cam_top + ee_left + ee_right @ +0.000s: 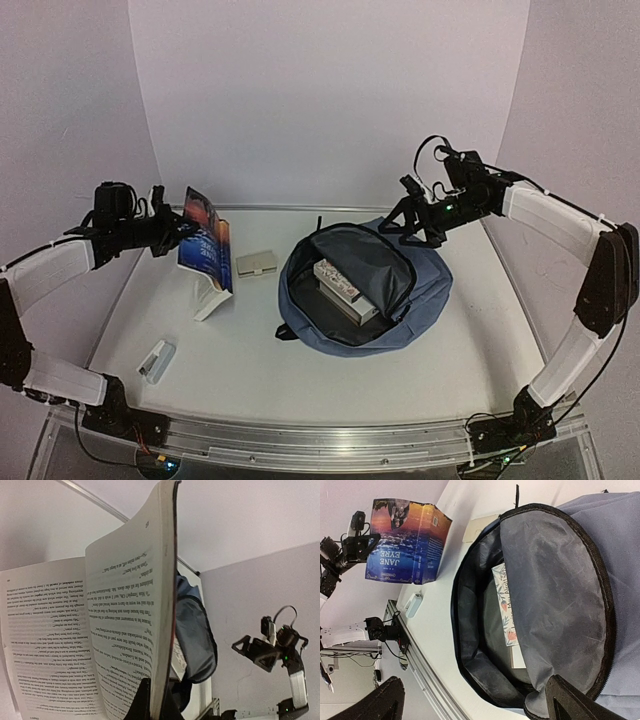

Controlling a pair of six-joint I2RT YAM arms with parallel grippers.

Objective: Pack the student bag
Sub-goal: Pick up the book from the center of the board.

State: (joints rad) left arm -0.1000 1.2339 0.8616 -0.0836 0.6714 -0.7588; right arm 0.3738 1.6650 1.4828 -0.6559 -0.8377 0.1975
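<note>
Two arms: both are raised over the pale desk, the left beside a book and the right at the bag.
Left end effector: clenched on the front cover and a few leaves of a thick paperback with a blue and orange cover, lettered "Jane Eyre" in the right wrist view.
Paperback: held up at the left of the desk, upright and hanging open, printed pages fanned towards the left wrist camera; whether its lower corner touches the desk cannot be told.
Right end effector: released, jaws spread wide, one black finger seen at the zip rim of the bag; contact cannot be told.
Student bag: the soft slate-blue fabric backpack lies flat at the middle of the desk, right of the paperback, main compartment unzipped and gaping, grey lining exposed.
Bag contents: a floral-covered book lies inside, on top of something flat and whitish that cannot be made out.
Loose items: a small beige rectangular box sits between paperback and bag; a small white stapler-shaped object lies near the front left corner, well apart from the bag.
</note>
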